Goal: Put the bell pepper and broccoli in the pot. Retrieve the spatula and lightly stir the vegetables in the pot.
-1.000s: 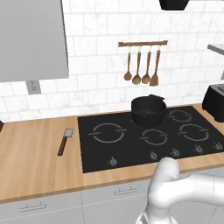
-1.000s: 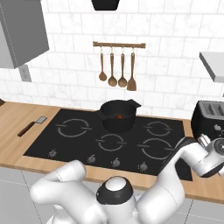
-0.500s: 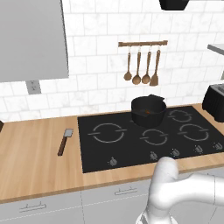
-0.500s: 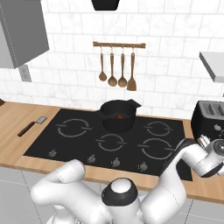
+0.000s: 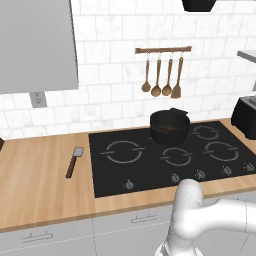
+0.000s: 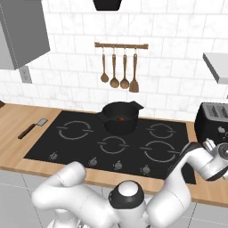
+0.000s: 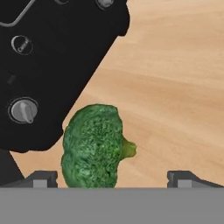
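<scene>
The broccoli (image 7: pixel 94 146), a bright green lumpy piece, lies on the wooden counter (image 7: pixel 175 87) right beside the black toaster (image 7: pixel 52 52). My gripper (image 7: pixel 111 179) hangs over it, open. The broccoli sits between the two fingertips (image 7: pixel 41 178), closer to the left one, and nothing is gripped. On a back burner stands the black pot (image 6: pixel 120 118) (image 5: pixel 170 128), with the red-orange bell pepper (image 6: pixel 121 118) (image 5: pixel 170 127) inside. The spatula (image 5: pixel 74 161) (image 6: pixel 32 128) lies flat on the counter left of the cooktop. My hand (image 6: pixel 218 153) is at the right end of the counter.
A black toaster (image 6: pixel 213 121) (image 5: pixel 247 117) stands at the back right, close behind my hand. Wooden spoons and a turner (image 6: pixel 118 69) hang from a wall rail above the pot. Control knobs (image 7: pixel 22 109) line the cooktop's front edge.
My hand at the right end of the counter has shifted slightly right and down. Pot, bell pepper and spatula have not moved.
</scene>
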### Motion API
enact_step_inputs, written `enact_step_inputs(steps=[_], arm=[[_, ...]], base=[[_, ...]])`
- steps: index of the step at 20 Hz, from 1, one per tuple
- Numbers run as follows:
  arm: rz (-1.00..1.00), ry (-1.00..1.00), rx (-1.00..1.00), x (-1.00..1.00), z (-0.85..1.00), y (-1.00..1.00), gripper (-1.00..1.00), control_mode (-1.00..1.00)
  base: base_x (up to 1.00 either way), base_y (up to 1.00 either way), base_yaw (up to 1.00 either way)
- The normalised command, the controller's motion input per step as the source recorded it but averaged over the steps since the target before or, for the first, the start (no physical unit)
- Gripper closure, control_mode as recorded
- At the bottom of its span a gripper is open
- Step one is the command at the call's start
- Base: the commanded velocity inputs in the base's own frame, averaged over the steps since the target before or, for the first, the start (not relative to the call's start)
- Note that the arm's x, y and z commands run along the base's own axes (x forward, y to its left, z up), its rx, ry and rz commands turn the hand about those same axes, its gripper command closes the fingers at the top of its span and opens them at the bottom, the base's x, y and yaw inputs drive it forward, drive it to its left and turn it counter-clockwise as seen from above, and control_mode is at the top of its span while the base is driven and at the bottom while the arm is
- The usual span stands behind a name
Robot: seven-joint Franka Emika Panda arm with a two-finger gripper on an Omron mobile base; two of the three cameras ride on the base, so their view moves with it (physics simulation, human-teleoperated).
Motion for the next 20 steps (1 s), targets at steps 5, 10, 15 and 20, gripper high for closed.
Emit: enact_step_inputs(steps=[5, 10, 15, 20], arm=[[0.0, 0.0, 0.01, 0.06, -0.01, -0.14, -1.0, -1.0], [0.0, 0.0, 0.02, 0.09, -0.07, -0.03, -1.0, -1.0], [0.0, 0.0, 0.0, 0.18, -0.08, 0.0, -1.0, -1.0], [0.0, 0.0, 0.01, 0.17, -0.09, 0.0, -1.0, -1.0]], base=[[0.0, 0.0, 0.0], [0.0, 0.0, 0.0], [0.0, 0.0, 0.0], [0.0, 0.0, 0.0]])
